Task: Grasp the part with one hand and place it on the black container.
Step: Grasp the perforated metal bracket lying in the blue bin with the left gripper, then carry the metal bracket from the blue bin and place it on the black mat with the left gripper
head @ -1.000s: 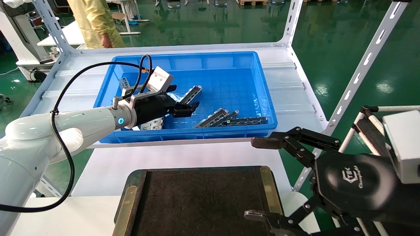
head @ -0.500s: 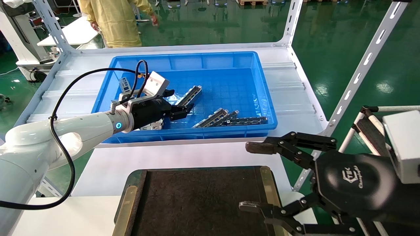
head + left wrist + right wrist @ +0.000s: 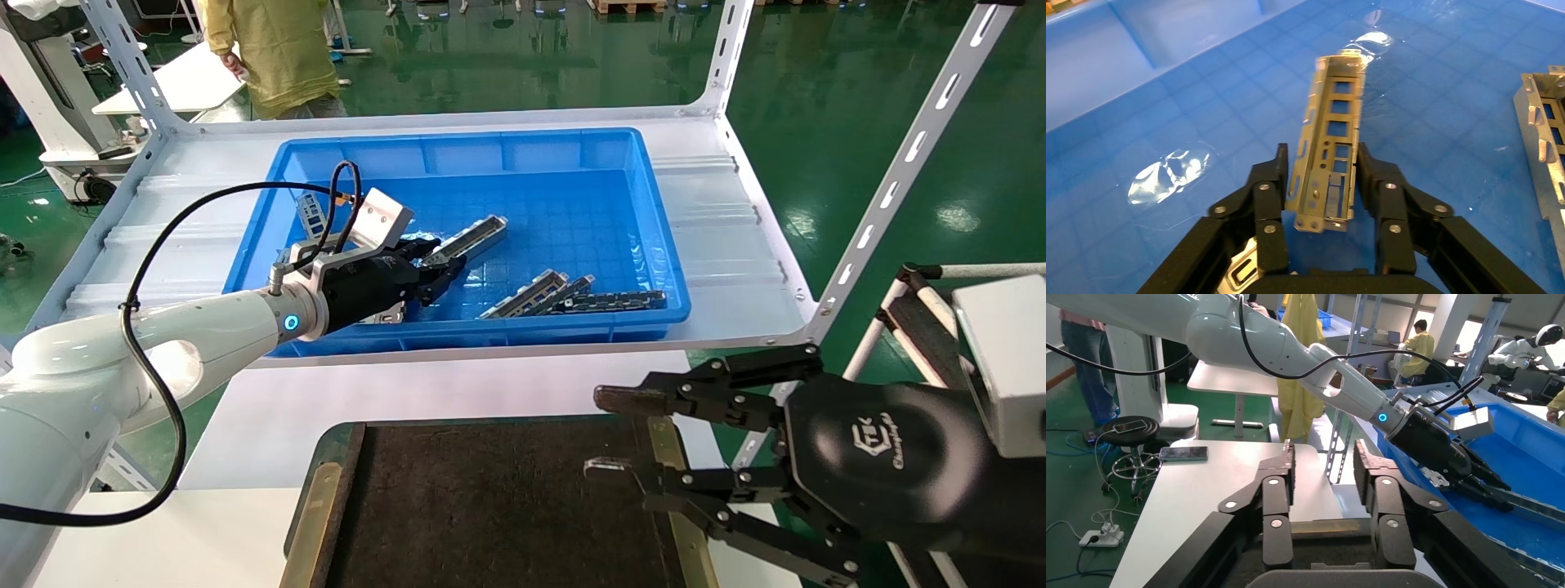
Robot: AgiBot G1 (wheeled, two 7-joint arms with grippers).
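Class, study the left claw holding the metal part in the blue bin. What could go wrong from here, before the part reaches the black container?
1. The left claw pinches the part near one end, so most of it overhangs; it may pivot or slip.
2. Lifting out, the overhang could catch the blue bin wall.
3. The right claw hangs over the black container edge, crowding the drop spot.
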